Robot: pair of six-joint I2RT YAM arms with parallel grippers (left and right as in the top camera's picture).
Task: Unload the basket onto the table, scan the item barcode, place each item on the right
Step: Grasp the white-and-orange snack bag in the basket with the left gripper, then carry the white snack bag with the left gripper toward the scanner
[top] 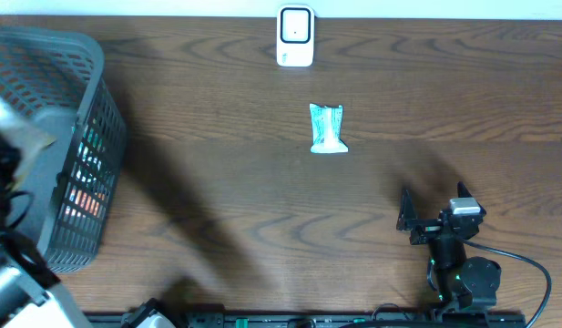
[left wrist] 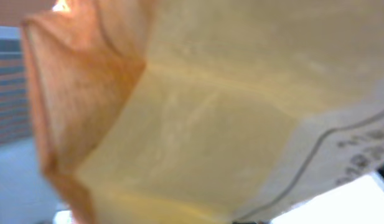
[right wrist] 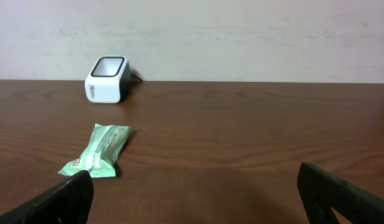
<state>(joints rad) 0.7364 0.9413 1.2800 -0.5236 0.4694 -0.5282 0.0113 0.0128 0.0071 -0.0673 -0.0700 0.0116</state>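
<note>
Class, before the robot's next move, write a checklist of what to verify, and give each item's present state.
1. Grip: left claw shut on tan packet: ok.
2. Barcode side of it found: cannot tell, the close view is blurred.
3. Packet lifted free of basket: cannot tell.
4. Window of scanner uncovered: ok.
5. Spare arm: right claw open, apart from green packet: ok.
</note>
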